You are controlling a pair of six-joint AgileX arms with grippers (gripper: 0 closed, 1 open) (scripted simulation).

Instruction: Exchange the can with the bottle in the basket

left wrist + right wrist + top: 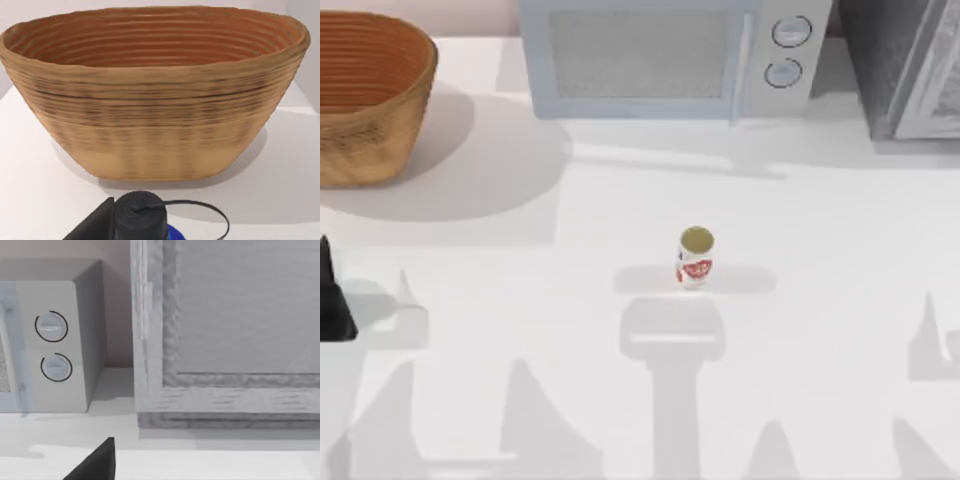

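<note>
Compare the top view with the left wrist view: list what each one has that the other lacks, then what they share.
Top view alone: the can upright mid-table, well apart from the basket at the far left; a microwave along the back edge with a grey cabinet to its right; the left arm's dark tip at the left edge.

Left wrist view alone: a black cap with a thin loop, and a sliver of blue beside it.

Both: the wicker basket on the white table.

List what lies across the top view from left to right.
Left end effector at the left edge, basket, can, microwave, grey cabinet.
</note>
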